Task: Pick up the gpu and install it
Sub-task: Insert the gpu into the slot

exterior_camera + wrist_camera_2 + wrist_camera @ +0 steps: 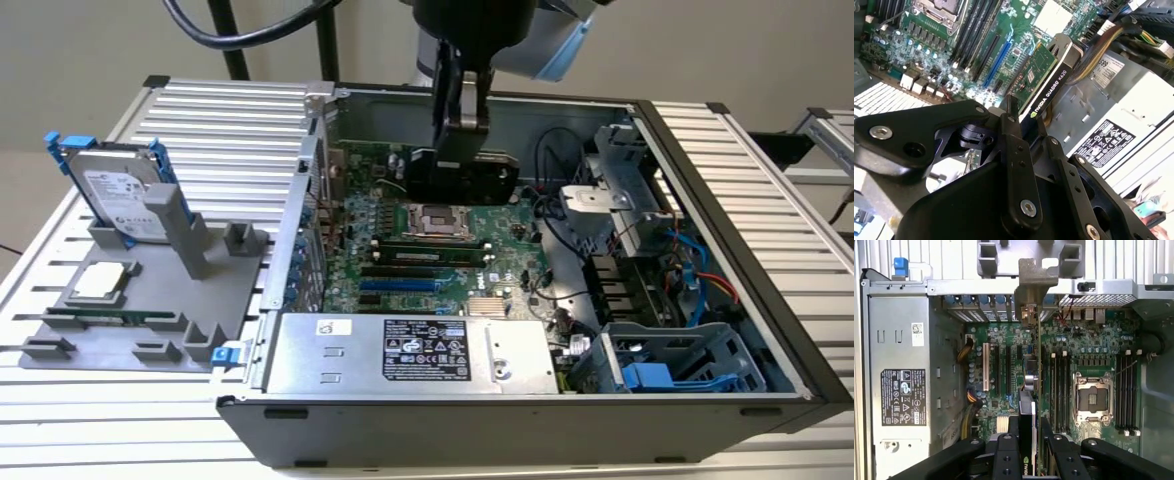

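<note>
At the exterior view's left, on the slatted aluminium table (200,120): grey fixture (147,275) carrying a silver hard drive (118,195) with blue rails, upright at the far end. Just in front of the drive, lying flat: square processor chip (104,283).

Right of the fixture: open computer case (727,240), laid on its side, interior facing up. Along the near wall inside: power supply (400,350), labelled face up. Beyond it: green motherboard (387,255), processor socket (434,218) uncovered. At the case's near corner on the exterior view's right: drive cage (674,365) with blue fittings.

Over the middle of the motherboard: gripper (461,165), hanging from the arm above, closed on the gpu (465,180). Card held on edge, above the case's rim, above the board near the processor socket. Contact with a slot: none.

In the second wrist view: black fingers (1013,130) clamped against the two flat faces of the gpu (1046,82). Green circuit face toward the socket side of the motherboard (979,30); black shroud toward the power supply (1124,110).

In the first wrist view: gpu (1028,405) edge-on inside the closed gripper (1029,427), above the slot area between power supply (899,390) and processor socket (1093,399). Silver end bracket (1033,290) above the rear wall of the case.
</note>
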You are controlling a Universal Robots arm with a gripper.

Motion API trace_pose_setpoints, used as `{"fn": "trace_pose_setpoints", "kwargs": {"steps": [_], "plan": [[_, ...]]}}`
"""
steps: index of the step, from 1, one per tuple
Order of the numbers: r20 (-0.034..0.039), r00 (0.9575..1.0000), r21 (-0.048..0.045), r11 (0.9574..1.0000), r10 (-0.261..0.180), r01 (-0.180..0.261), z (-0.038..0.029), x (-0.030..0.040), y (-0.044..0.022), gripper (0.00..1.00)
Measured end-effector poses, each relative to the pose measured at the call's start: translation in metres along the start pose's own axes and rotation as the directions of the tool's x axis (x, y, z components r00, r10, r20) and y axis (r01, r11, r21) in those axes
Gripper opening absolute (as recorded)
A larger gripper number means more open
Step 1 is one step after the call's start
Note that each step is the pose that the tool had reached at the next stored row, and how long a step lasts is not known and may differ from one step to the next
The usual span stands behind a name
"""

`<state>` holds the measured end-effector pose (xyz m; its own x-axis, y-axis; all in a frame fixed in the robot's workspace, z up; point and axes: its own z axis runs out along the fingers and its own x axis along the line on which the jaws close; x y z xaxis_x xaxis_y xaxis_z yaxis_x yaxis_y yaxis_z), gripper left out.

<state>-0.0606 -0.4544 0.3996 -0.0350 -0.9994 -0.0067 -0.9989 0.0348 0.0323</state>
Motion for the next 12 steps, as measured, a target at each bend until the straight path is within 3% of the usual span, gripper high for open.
{"fn": "trace_pose_setpoints", "kwargs": {"steps": [12], "plan": [[0.0001, 1.0000, 0.0030, 1.0000, 0.000, 0.000, 0.0068, -0.0001, -0.0042, 0.00]]}}
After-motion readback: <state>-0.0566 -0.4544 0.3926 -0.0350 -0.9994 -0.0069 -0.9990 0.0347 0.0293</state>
